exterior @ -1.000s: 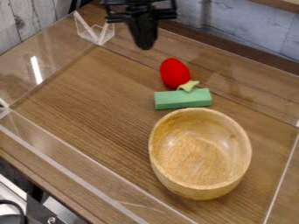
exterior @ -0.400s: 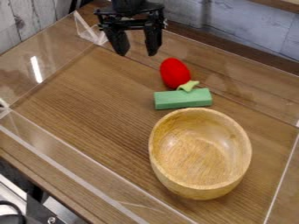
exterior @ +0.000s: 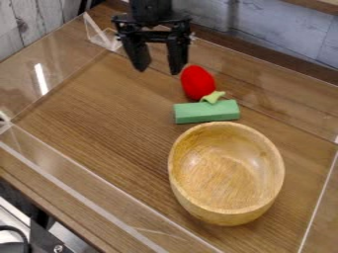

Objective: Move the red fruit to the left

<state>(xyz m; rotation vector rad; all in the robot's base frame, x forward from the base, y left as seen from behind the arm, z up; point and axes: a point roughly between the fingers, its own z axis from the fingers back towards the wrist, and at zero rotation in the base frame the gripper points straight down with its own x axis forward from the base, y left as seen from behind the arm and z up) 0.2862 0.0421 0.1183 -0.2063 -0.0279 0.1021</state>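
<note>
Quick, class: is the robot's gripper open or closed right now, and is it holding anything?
Gripper: open, fingers spread apart, holding nothing; the red fruit sits on the table just to its right in the picture, not gripped.

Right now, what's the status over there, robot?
Gripper open, empty, above the table. Red fruit just right of it, touching the green block. Bowl nearer the camera, not in the way.
</note>
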